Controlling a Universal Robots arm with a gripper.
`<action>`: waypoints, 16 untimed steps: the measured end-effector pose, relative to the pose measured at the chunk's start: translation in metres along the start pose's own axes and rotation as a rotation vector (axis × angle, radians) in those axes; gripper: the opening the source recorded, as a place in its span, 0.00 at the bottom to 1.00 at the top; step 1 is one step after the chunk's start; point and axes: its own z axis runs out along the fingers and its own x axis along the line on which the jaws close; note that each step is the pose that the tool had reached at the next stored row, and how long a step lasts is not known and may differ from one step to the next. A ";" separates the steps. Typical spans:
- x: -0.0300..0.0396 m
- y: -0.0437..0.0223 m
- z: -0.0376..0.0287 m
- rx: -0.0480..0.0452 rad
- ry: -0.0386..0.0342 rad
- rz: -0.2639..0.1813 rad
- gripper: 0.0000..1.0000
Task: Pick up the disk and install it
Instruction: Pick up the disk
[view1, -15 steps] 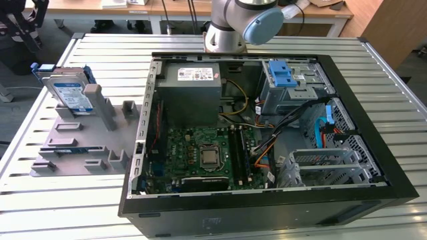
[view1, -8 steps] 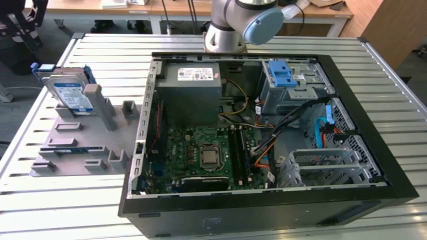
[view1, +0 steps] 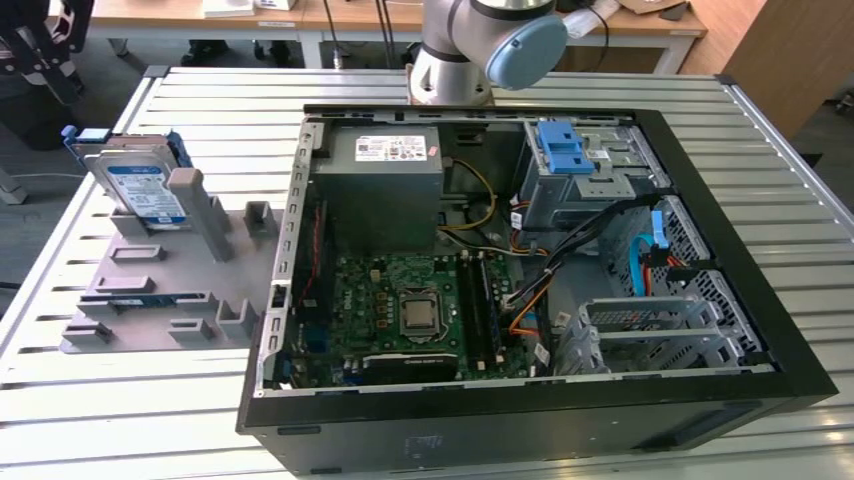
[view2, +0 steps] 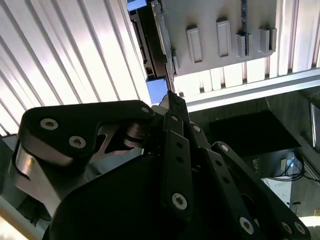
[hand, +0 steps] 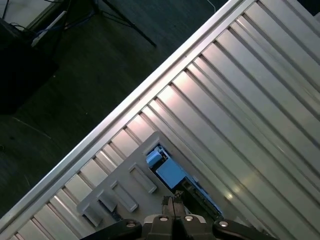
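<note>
Disk (view1: 144, 190) stands on end, apparently tilted.

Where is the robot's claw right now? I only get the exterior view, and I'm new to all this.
Observer: In the first wrist view the gripper points down at the grey fixture on the slatted table.
Operator: I see the disk standing upright in that fixture. Is the gripper near it?
Observer: In the first wrist view the disk lies just beyond the gripper's tip, its blue-framed edge facing the camera.
Operator: Is it holding anything?
Observer: No. In both wrist views the fingers are closed together with nothing between them.
</note>
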 end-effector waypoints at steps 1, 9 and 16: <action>0.0000 0.0000 0.0000 -0.0002 0.0005 -0.012 0.11; 0.0000 0.0000 0.0001 -0.0012 0.0038 -0.091 0.11; 0.0000 0.0000 0.0000 -0.0020 0.0065 -0.153 0.11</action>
